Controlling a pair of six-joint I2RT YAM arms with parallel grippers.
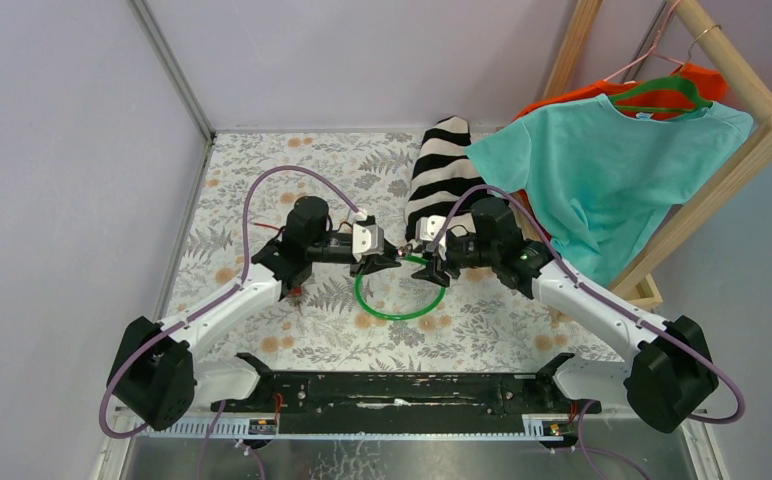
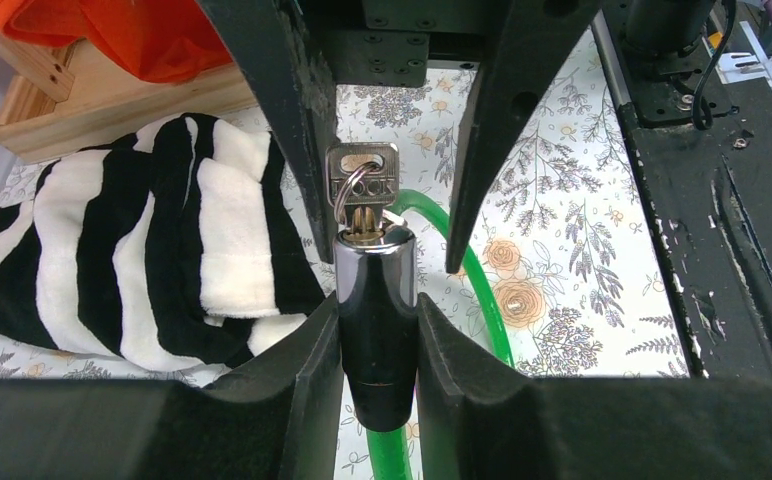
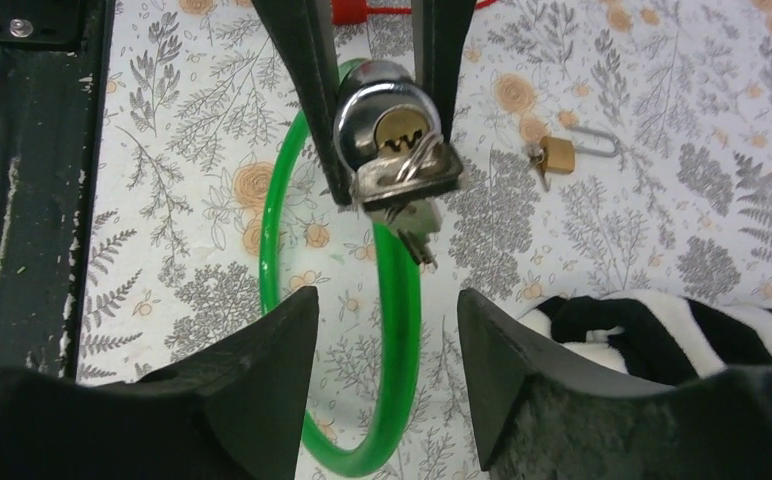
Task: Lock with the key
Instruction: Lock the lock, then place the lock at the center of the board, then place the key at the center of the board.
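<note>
A green cable lock (image 1: 399,312) lies looped on the floral table. My left gripper (image 2: 377,330) is shut on its black-and-chrome cylinder (image 2: 375,300), holding it above the table. A silver key (image 2: 364,180) on a ring sits in the cylinder's keyhole. My right gripper (image 3: 387,320) faces the chrome lock head (image 3: 382,120) and is open. Its fingers (image 2: 292,120) stand on either side of the key (image 3: 412,180) with a gap on each side. Nothing is between them except the key. In the top view, the left gripper (image 1: 377,262) and right gripper (image 1: 432,265) meet tip to tip.
A small brass padlock (image 3: 557,155) lies on the table beyond the lock. A black-and-white striped cloth (image 1: 442,170) lies behind the grippers. A teal shirt (image 1: 602,170) hangs on a wooden rack (image 1: 752,90) at right. The black base rail (image 1: 402,390) runs along the near edge.
</note>
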